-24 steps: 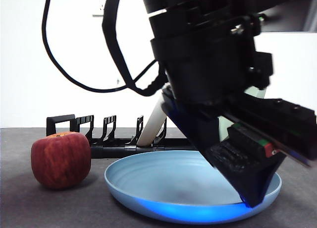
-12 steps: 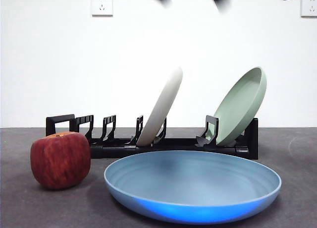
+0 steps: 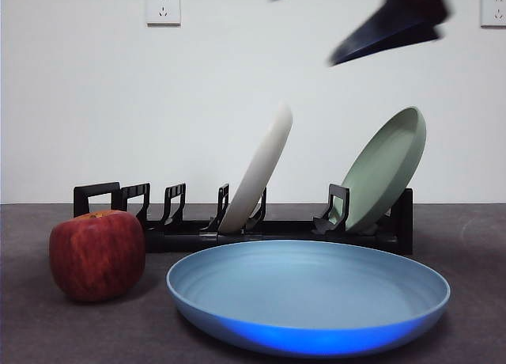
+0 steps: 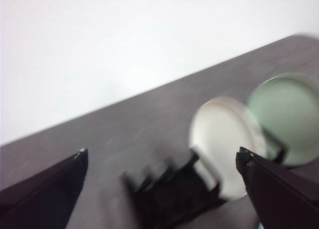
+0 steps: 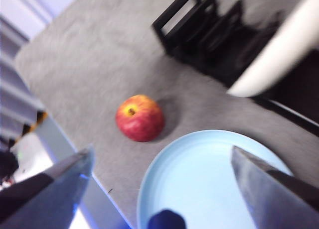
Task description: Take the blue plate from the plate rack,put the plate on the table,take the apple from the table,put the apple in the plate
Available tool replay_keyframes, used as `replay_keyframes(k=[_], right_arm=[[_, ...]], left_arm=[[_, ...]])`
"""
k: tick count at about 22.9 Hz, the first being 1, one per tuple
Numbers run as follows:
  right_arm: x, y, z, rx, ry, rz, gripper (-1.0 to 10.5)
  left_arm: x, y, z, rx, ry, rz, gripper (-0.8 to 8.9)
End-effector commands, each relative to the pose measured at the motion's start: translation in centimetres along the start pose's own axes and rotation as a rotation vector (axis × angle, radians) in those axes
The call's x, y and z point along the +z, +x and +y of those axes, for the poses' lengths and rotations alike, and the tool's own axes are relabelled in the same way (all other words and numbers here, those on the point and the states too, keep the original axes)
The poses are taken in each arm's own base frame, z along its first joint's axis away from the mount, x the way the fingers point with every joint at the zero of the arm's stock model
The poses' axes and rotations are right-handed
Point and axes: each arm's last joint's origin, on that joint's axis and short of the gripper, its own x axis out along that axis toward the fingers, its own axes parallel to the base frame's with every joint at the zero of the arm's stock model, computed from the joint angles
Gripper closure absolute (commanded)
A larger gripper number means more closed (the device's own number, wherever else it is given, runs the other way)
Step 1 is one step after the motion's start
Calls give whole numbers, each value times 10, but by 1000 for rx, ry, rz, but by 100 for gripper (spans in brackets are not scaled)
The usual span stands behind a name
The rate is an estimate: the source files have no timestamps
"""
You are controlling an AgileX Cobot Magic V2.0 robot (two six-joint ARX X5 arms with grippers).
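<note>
On the bench: one blue plate, flat, near centre, nothing in it. One apple just left of the plate, apart from it, upright, stem patch visible in the right wrist view. Behind both, one plate rack with two plates slotted in: cream-white plate mid-rack, sage-green plate at the right end, both leaning right. Remaining left-side slots hold nothing.

Versus half a second ago: plates, rack and apple unmoved. Up top, a larger dark gripper part now shows at upper right; before, only small dark tips showed along the top edge.

Right gripper is above the blue plate's near-left part, jaws spread wide, holding nothing. Left gripper is high above the rack, jaws also wide apart and holding nothing; that view is motion-blurred.
</note>
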Motion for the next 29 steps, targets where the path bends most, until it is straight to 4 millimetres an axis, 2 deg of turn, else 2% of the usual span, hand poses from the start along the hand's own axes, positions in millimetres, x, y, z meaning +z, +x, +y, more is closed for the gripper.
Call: replay_keyframes(k=[1, 5, 8, 12, 16, 20, 21, 24, 25, 27, 29], right_arm=[[15, 30, 17, 33, -90, 48, 439], [39, 89, 44, 44, -214, 124, 438], [43, 131, 55, 70, -250, 179, 437], [30, 179, 59, 18, -309, 258, 437], [4, 214, 49, 10, -306, 364, 438], [-11, 237, 42, 10, -319, 400, 451], [-13, 240, 41, 9, -318, 404, 499], [-16, 242, 40, 16, -339, 417, 879], [-16, 242, 40, 16, -339, 416, 973], [-15, 241, 40, 11, -340, 412, 958], [-4, 230, 39, 4, -335, 383, 958]], left_arm=[[-14, 1, 17, 48, 17, 123, 315], [-38, 3, 45, 104, -19, 370, 315], [-44, 0, 65, 175, -100, 409, 315], [-48, -13, 90, 332, -194, 404, 316], [-50, -16, 98, 382, -248, 399, 316], [-50, -16, 98, 382, -249, 404, 316], [-50, -16, 98, 382, -249, 406, 316], [-51, -17, 98, 381, -250, 411, 316], [-51, -17, 98, 381, -250, 412, 316], [-51, -16, 97, 357, -255, 407, 316], [-50, -16, 96, 311, -264, 399, 316]])
